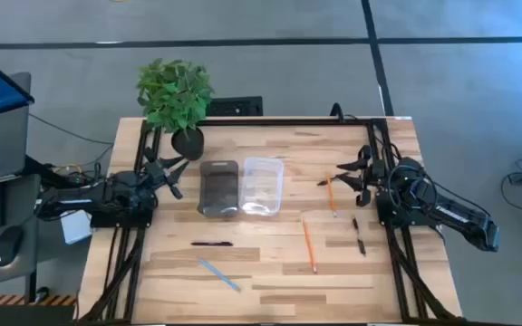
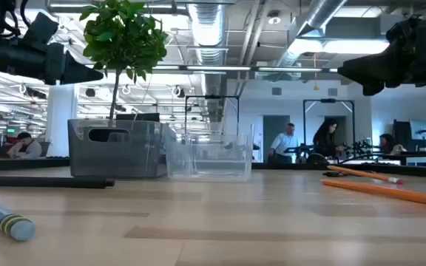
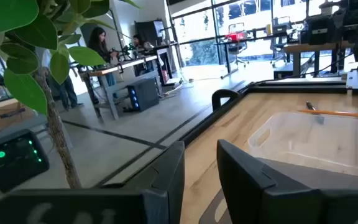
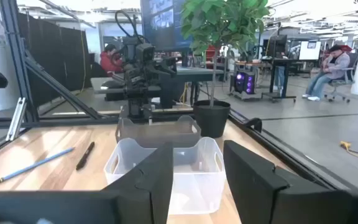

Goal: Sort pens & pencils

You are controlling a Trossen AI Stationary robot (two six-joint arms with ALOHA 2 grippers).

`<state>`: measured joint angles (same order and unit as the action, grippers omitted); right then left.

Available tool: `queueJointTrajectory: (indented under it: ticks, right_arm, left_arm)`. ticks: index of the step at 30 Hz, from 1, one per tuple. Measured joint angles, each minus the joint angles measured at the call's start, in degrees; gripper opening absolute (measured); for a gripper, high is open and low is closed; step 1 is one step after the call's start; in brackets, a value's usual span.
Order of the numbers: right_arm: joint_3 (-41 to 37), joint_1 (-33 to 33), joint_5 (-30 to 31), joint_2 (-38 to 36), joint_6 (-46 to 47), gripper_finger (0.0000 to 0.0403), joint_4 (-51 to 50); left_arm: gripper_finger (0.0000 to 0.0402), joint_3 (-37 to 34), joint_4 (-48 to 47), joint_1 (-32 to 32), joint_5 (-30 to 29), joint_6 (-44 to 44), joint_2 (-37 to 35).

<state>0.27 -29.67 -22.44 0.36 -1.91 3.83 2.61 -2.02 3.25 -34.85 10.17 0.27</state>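
Pencils — two slim orange sticks (image 1: 309, 245) and a light blue one (image 1: 218, 273) — and short black pens (image 1: 212, 243) lie scattered, light, stiff, likely best pinched mid-shaft, as open left gripper (image 1: 172, 172) and right gripper (image 1: 352, 172) hover.

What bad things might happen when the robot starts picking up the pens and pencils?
The two trays, grey tray and clear tray, touch side by side, so a pencil might drop into the wrong one. The orange pencil looks about as long as a tray, so it may catch on the rim. The black pen is thin and flat on the table, so the right tool might slip off it.
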Motion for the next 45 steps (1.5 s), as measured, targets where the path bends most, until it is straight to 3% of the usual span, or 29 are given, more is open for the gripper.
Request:
queueJointTrajectory:
  ticks: [38, 45]
  right_arm:
    - [0.0, 0.0, 0.0, 0.0, 0.0, 0.0165, 0.0]
    - [0.0, 0.0, 0.0, 0.0, 0.0, 0.0165, 0.0]
  left_arm:
    - [0.0086, 0.0, 0.0, 0.0, 0.0, -0.3, 0.0]
    - [0.0086, 0.0, 0.1, 0.0, 0.0, 3.6, 0.0]
